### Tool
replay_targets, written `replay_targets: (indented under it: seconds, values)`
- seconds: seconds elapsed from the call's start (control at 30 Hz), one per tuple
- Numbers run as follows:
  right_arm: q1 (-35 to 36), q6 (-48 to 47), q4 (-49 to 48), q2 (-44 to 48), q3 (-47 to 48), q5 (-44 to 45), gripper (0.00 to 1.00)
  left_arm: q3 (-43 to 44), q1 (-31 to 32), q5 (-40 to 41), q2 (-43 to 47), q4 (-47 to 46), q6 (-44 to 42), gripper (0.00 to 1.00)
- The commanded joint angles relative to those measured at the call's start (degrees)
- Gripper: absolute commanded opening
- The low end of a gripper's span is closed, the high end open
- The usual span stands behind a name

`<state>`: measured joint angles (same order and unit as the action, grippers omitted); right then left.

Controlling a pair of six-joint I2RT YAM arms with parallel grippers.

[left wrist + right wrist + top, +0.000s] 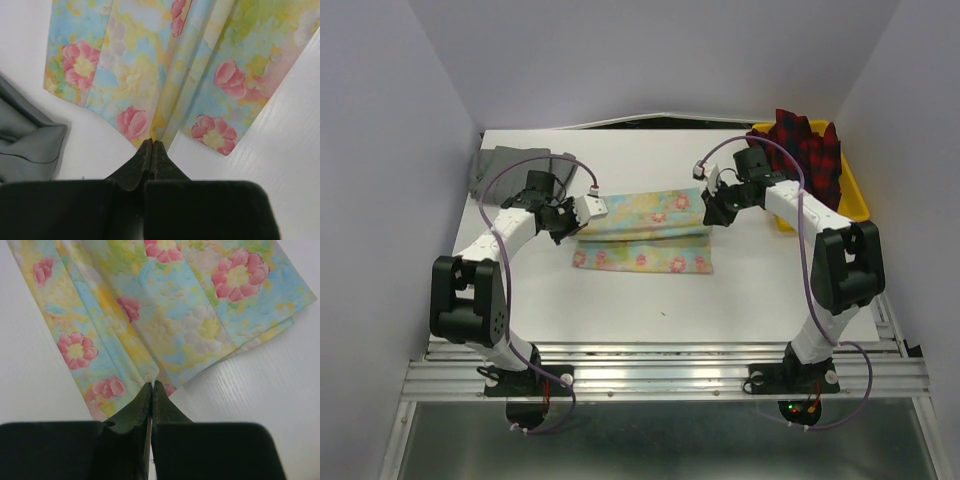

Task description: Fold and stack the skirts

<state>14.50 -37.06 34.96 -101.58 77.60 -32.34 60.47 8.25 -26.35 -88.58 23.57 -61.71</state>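
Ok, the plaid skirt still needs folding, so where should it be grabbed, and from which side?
Take the plaid skirt by its raised, bunched top, coming straight down from above. It sits crumpled in the yellow tray, heaped above the rim, so no flat edge shows, and the tray walls would probably block a sideways approach.

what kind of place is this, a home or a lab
Most likely a robot lab cell, not a home: a white table walled in by plain panels, with robot arms mounted on a metal rail.
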Motion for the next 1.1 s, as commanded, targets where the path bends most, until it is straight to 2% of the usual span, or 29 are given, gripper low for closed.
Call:
replay_targets:
  seconds: [0.0, 0.23, 0.43, 0.47, 0.5, 0.53, 0.57, 0.63, 0.73, 0.83, 1.0, 1.07]
  values:
    - [0.0, 2.16, -4.2, 0.34, 0.44, 4.65, 0.01, -1.58, -0.69, 3.5, 1.21, -2.48, -0.87, 0.0]
    - [0.0, 1.9, -0.87, -0.2, 7.38, 5.27, 0.01, 0.97, -0.6, 1.65, 4.98, 0.33, 0.72, 0.0]
    - [0.7, -0.82, 1.07, 4.63, 1.35, 4.21, 0.01, -2.8, 0.1, 0.86, 10.7, 2.62, -2.0, 0.0]
    - [1.66, -2.21, 1.42, 5.51, 0.02, 4.65, 0.13, -4.29, 0.45, 0.95, 10.97, 2.97, -2.36, 0.02]
    - [2.19, -3.62, 2.21, 5.78, -1.13, 4.48, 0.28, -4.91, 1.41, 0.77, 11.23, 4.45, -2.62, 0.12]
    - [2.81, -4.24, 4.48, 6.04, -2.97, 3.95, 0.46, -5.36, 1.85, 0.42, 11.75, 5.51, -3.58, 0.4]
    - [2.81, -4.6, 4.94, 6.91, -3.85, 3.08, 0.58, -6.14, 2.38, -0.28, 12.11, 8.3, -4.11, 0.47]
    - [2.81, -4.86, 6.08, 8.15, -4.48, 2.63, 0.64, -6.76, 3.7, -0.98, 14.39, 10.61, -5.34, 0.53]
    - [2.81, -4.26, 8.8, 11.13, -2.55, 1.75, 0.66, -7.91, 3.79, -3.0, 19.13, 14.39, -7.89, 0.53]
    - [2.81, -0.31, 7.76, 12.46, -0.61, 1.4, 0.63, -8.17, 3.88, -3.45, 21.42, 14.31, -6.32, 0.52]
    - [3.33, 3.04, 8.36, 6.06, 4.12, -0.01, 0.54, -6.59, 3.88, -0.82, 17.4, 7.29, 5.09, 0.48]
    - [4.56, 4.88, 7.85, 3.25, 4.67, 4.0, 0.5, -5.72, 3.96, 0.07, 13.53, 5.87, 7.75, 0.46]
